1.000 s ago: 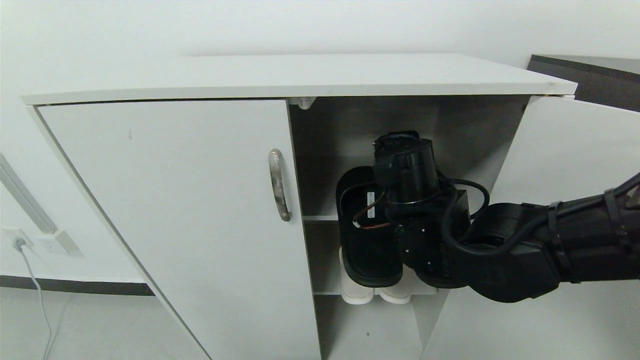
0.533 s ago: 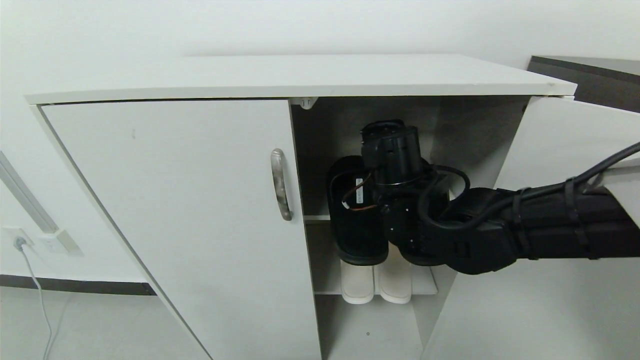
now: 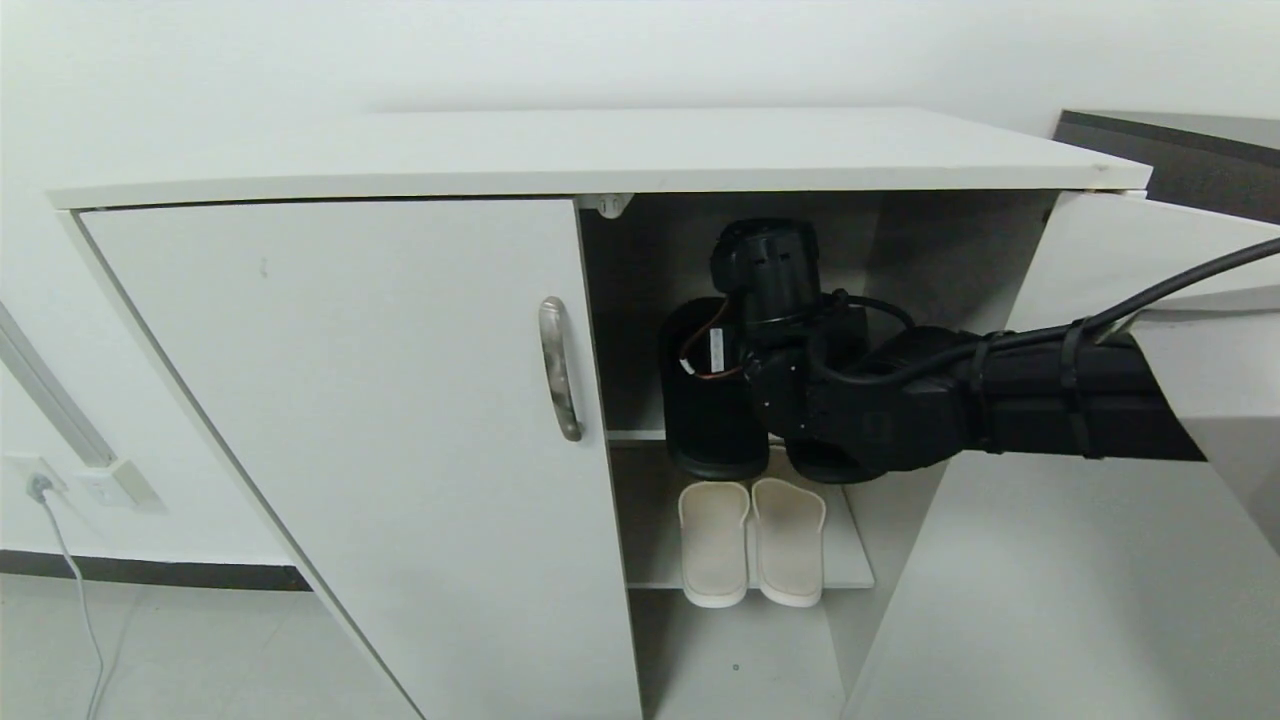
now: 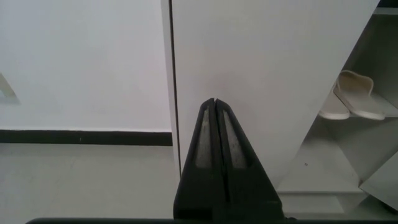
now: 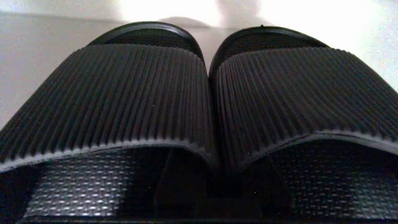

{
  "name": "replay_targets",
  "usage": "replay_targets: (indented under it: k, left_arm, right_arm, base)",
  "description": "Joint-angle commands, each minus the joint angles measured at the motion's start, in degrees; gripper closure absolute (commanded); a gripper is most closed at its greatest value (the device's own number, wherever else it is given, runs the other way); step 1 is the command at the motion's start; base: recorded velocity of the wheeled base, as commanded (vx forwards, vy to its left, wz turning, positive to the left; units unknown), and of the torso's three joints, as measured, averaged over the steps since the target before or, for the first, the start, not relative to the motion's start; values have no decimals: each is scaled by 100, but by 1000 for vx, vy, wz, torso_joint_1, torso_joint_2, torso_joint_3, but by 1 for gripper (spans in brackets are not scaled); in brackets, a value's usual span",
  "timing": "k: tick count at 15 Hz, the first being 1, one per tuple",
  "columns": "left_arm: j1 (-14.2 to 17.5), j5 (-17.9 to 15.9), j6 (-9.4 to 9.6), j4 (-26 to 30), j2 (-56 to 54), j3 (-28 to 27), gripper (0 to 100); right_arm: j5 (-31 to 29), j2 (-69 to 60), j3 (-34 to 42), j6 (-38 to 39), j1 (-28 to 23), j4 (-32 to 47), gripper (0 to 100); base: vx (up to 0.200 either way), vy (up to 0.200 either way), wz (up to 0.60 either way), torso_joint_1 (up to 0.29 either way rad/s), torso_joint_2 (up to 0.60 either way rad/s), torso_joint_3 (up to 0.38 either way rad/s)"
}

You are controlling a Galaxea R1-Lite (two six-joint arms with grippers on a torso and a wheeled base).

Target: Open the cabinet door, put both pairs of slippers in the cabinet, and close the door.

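at the far left a white wall socket (image 3: pixel 35 487) with a grey cable sits low on the wall. my left gripper (image 4: pixel 214 106) hangs before the white wooden cabinet (image 3: pixel 600 150), fingers pressed together on nothing, facing its shut left-hand door (image 3: pixel 330 420). a curved metal handle (image 3: pixel 557 368) stands upright at that door's inner edge. beyond it the right half of the cabinet stands open. my right gripper (image 5: pixel 214 193) is in the upper compartment, clamped on the pair of black ribbed rubber slippers (image 3: pixel 710 400) where their inner sides meet. the two lie side by side and touching, toes pointing to the back. their heel ends jut past the front edge of the upper shelf (image 3: pixel 635 435), and i cannot tell whether they rest on it. on the shelf below lies the pair of cream slippers (image 3: pixel 750 540), flat, side by side, heels near its front edge. the white right-hand door (image 3: pixel 1100 560) is swung wide at the far right.
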Motion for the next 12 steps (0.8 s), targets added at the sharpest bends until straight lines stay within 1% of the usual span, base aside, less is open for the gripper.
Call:
replay_targets:
  k: [1, 4, 12]
  left_arm:
    - [0, 4, -2, 1, -1, 0, 100]
    - [0, 4, -2, 1, -1, 0, 100]
    - [0, 4, -2, 1, -1, 0, 100]
  right_arm:
    - [11, 234, -384, 1, -91, 90, 100]
    - [11, 330, -595, 1, -108, 134, 100]
    - [11, 383, -718, -104, -240, 134, 100]
  base:
    - [0, 0, 0, 0, 0, 0]
    - [0, 0, 0, 0, 0, 0]
    - [0, 0, 0, 0, 0, 0]
